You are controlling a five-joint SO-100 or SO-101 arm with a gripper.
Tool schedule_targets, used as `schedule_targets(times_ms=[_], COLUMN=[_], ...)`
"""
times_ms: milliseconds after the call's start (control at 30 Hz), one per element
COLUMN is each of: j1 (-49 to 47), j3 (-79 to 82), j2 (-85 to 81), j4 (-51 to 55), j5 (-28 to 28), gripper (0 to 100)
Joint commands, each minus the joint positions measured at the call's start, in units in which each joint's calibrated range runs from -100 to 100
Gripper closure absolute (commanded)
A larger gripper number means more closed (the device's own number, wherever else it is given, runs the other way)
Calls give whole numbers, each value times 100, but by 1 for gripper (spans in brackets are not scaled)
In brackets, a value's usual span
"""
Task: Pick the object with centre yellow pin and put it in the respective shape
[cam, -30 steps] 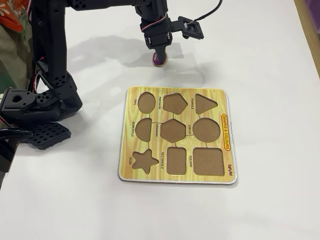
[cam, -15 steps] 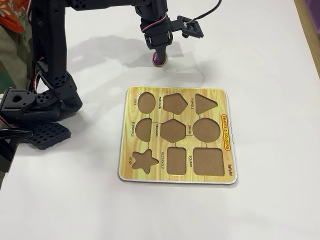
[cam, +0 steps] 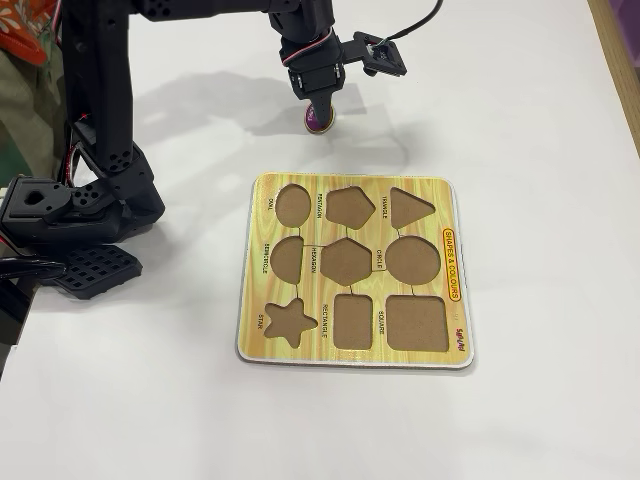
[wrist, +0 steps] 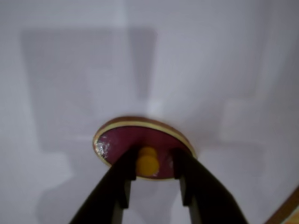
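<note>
A maroon oval piece (wrist: 122,142) with a pale rim and a yellow centre pin (wrist: 147,163) lies on the white table. In the fixed view it shows as a small purple shape (cam: 320,119) under the arm's tip, beyond the board's far edge. My gripper (wrist: 154,161) reaches down onto the piece with its black fingers (wrist: 125,170) on either side of the pin. The left finger touches the pin and a narrow gap shows between the pin and the right finger. The wooden shape board (cam: 455,330) lies nearer, with all its cut-outs empty, among them an oval hole (cam: 292,203).
The black arm base (cam: 75,215) stands at the table's left edge. A cable and small camera (cam: 380,55) hang off the wrist. A wooden table edge (cam: 625,60) runs along the right, and the shape board shows at the wrist view's lower right corner (wrist: 288,211).
</note>
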Motion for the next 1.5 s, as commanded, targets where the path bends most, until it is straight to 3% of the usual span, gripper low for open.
schedule_targets(times_ms=[0,733,1467], j1=[-15,132,1685], j3=[54,63,1754], j2=[-37,-497,-2740], j4=[63,72,63], j5=[23,23,18], gripper=[94,96,96])
